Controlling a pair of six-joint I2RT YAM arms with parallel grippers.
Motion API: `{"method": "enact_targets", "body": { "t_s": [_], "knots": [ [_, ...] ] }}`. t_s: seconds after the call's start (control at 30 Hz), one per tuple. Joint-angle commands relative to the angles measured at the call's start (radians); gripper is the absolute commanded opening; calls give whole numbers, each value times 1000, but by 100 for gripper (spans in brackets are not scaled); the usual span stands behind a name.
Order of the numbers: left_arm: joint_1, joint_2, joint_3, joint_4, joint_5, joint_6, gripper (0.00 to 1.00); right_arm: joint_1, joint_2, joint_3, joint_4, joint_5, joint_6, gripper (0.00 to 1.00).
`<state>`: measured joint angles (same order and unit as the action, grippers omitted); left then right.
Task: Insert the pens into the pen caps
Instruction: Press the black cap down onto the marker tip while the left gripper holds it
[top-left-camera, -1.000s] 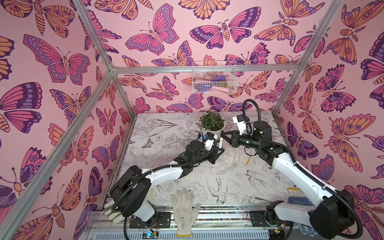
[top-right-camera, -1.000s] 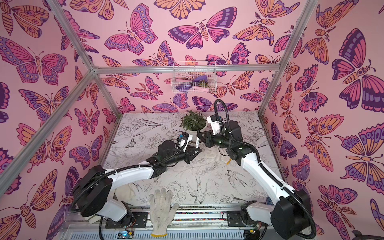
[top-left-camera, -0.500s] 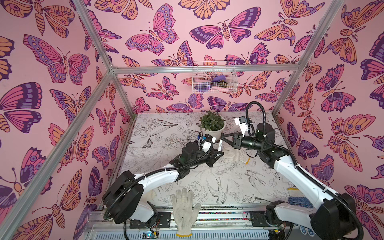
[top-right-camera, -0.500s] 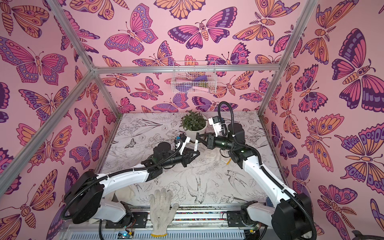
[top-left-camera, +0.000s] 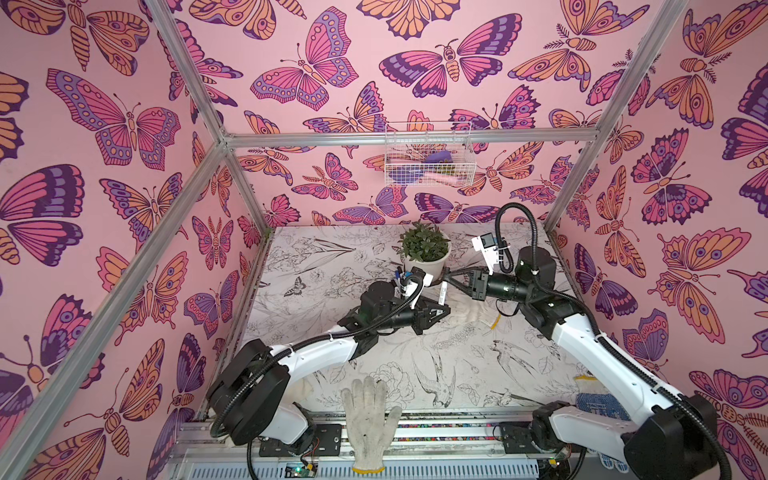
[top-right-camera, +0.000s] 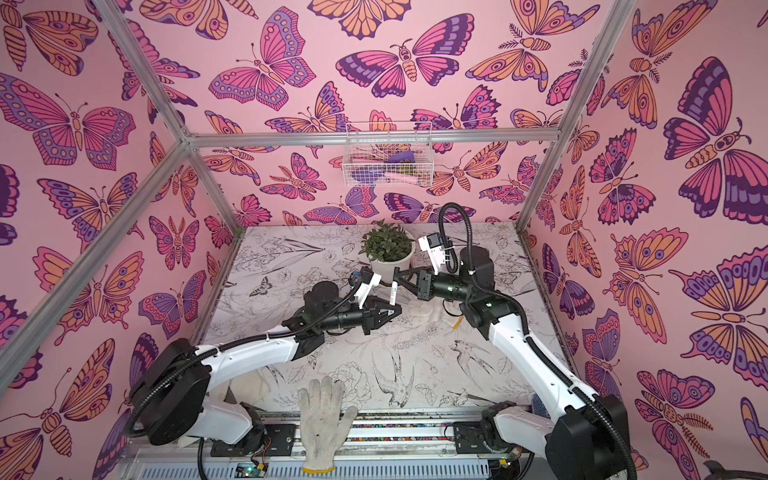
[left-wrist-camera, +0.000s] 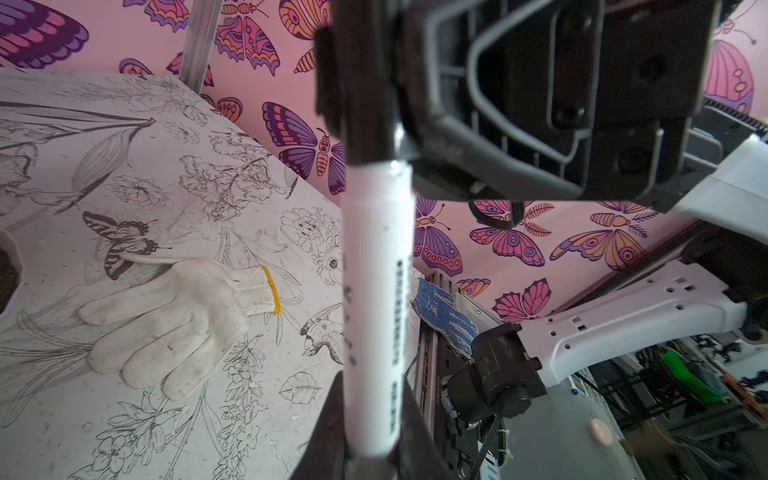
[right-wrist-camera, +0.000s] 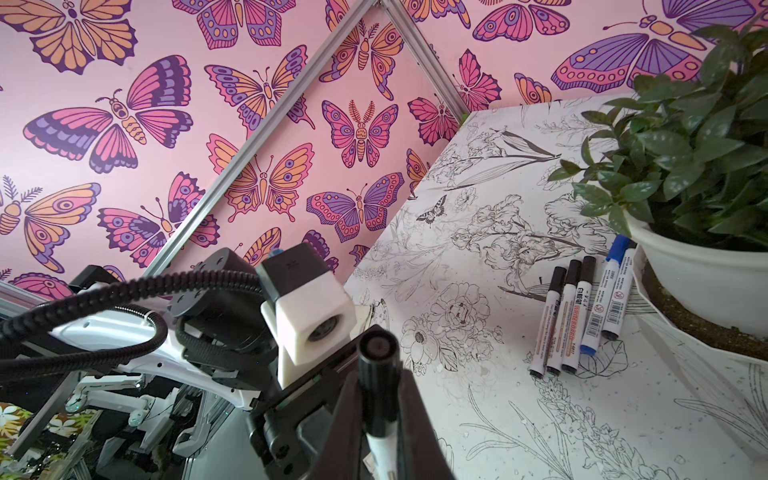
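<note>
1. A green leafy plant in a round white pot (top-left-camera: 424, 253) is standing at the back of the pale table with flower drawings (top-left-camera: 332, 257).
2. Five other white pens (right-wrist-camera: 582, 316) are lying side by side on the table, just beside the pot. Three are wearing black caps and one a blue cap.
3. A white knitted glove with a yellow cuff (left-wrist-camera: 174, 316) is lying flat on the table. A second white knitted glove (top-left-camera: 370, 424) is hanging over the front rail. A blue dotted glove (left-wrist-camera: 444, 311) is lying at the table's front edge.
4. A white wire basket (top-left-camera: 428, 153) is hanging on the back wall.
5. Both arms are reaching in from the front and meeting in the air in front of the pot. In both top views the left arm's camera is hiding part of the row of pens.
6. The left gripper (left-wrist-camera: 370, 440) is squeezing the bottom end of a slim white pen with black letters (left-wrist-camera: 376, 291) and holding it up off the table.
7. The right gripper (right-wrist-camera: 378, 415) is pinching a short black plastic cap (right-wrist-camera: 376, 357), which is sitting on the top end of that pen.
</note>
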<state>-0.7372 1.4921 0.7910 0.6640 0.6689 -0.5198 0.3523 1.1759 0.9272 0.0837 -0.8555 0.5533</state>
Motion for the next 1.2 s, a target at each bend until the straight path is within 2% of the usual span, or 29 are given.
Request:
{"method": "enact_targets", "body": {
  "t_s": [0.0, 0.07, 0.13, 0.23, 0.3, 0.4, 0.5, 0.57, 0.7, 0.8, 1.03, 1.17],
  "knots": [
    [104, 72, 66, 289, 7, -196, 0, 42, 5, -11, -189, -238, 3, 0],
    [134, 111, 90, 343, 64, -274, 0, 47, 8, 1, -194, -225, -11, 0],
    [157, 159, 128, 380, 119, -348, 0, 65, 11, 36, -277, -191, -86, 0],
    [162, 190, 154, 373, 114, -377, 0, 102, 19, 83, -433, -112, -209, 0],
    [163, 181, 152, 336, 73, -351, 0, 108, 23, 79, -455, -89, -212, 0],
    [154, 112, 120, 201, -105, -238, 0, 105, 28, 54, -419, -98, -170, 0],
    [108, 15, 108, 6, -347, -28, 0, 104, 40, 30, -371, -106, -131, 0],
    [69, -24, 126, -100, -468, 97, 0, 102, 59, 30, -371, -119, -125, 0],
    [7, -64, 131, -151, -676, 240, 0, 102, 92, 32, -389, -138, -114, 0],
    [-34, -70, 131, -163, -766, 338, 0, 102, 87, 28, -399, -119, -126, 0],
    [-89, -58, 93, -170, -700, 419, 0, 102, 92, 41, -350, -53, -81, 0],
    [-109, -63, 59, -170, -628, 402, 0, 102, 103, 60, -334, -41, -54, 14]
  ]
}}
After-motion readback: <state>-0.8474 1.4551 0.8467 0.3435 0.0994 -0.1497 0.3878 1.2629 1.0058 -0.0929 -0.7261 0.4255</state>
